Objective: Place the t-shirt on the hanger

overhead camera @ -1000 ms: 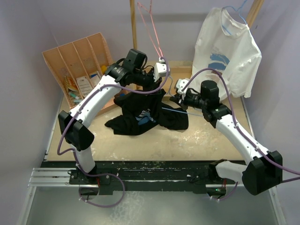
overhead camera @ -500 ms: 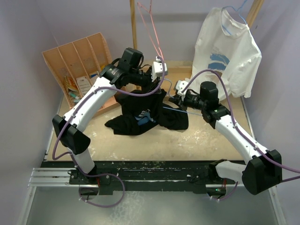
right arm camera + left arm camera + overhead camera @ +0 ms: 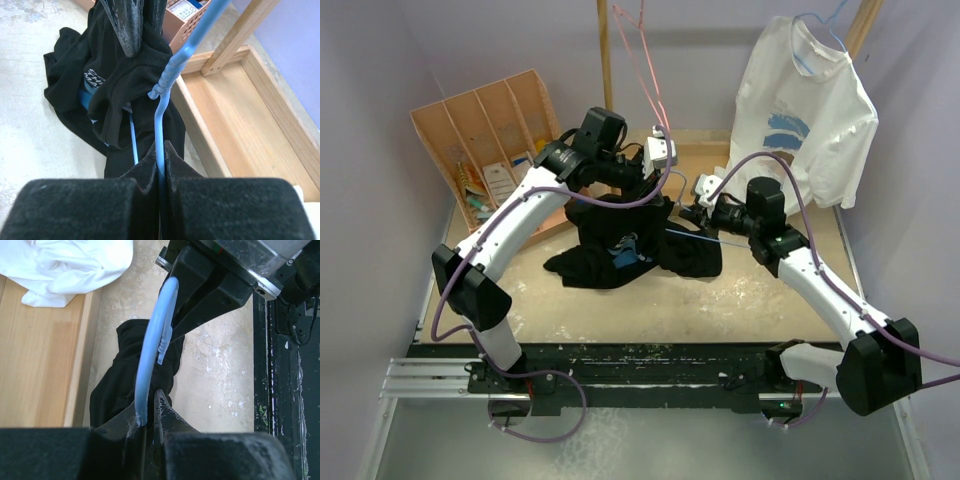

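Observation:
The black t-shirt (image 3: 620,250) hangs bunched over the table, its blue graphic showing. The light-blue hanger (image 3: 698,236) runs through it; only a thin wire shows in the top view. My left gripper (image 3: 653,188) is above the shirt, shut on its black cloth (image 3: 115,385). My right gripper (image 3: 686,213) is to the shirt's right, shut on the hanger's wire (image 3: 159,120) just below the twisted neck (image 3: 160,150). The shirt (image 3: 100,70) drapes beyond it.
A white t-shirt (image 3: 810,110) hangs on another hanger at the back right. A pink-red hanger (image 3: 645,70) hangs by a wooden post (image 3: 605,50). A wooden organiser (image 3: 490,140) stands at the back left. A wooden tray edge (image 3: 250,115) lies behind the shirt.
My left arm has swung its elbow left and the left gripper has shifted slightly up and back. My right gripper has edged a little left. Both stay shut, the left on the shirt and the right on the hanger.

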You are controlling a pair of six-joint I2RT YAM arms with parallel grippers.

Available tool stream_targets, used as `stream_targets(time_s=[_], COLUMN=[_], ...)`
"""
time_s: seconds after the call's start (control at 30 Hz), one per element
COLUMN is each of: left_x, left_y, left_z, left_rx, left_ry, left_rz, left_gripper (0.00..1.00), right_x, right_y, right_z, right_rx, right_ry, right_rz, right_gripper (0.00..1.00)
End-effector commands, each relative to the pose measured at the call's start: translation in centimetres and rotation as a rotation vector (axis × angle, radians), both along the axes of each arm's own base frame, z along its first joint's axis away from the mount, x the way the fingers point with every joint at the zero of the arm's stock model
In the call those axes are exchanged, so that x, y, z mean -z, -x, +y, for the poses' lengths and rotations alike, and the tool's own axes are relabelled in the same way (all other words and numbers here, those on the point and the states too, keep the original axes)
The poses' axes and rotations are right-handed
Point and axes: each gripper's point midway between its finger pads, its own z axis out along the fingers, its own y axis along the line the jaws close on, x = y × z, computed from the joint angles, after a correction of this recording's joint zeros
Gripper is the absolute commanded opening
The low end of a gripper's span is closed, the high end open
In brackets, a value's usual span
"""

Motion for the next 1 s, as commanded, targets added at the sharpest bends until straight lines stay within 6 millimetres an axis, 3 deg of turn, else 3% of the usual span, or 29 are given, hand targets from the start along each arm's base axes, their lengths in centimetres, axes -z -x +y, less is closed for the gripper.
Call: stream_targets(time_s=[0.0,0.13,0.27,0.6,0.97], left_x=[-1.6,-1.7,-1.2,0.3,0.6], left_y=[0.7,1.2,1.9,1.4,2.4], left_z=[-0.9,-0.8,-0.7,-1.1,-1.3], left_rx=[0.054,0.071,0.108,0.127,0.183], left_ry=[0.067,0.075,0.074,0.055,0.069], left_rz=[-0.026,-0.023,-0.017,-0.005,0.03], left_gripper=[0.11,0.12,0.27,0.43,0.42], right_x=[-3.0,-2.7,-2.9,-4.0,-4.6], right_y=[0.5,0.3,0.4,1.5,1.7], right_z=[0.7,0.8,1.0,1.1,1.4], right_rx=[-0.041,-0.042,-0.053,-0.093,-0.109], right_ry=[-0.065,-0.066,-0.078,-0.092,-0.11], right_rz=[-0.1,-0.092,-0.097,-0.141,-0.162], right_gripper=[0.0,0.0,0.0,0.0,0.0])
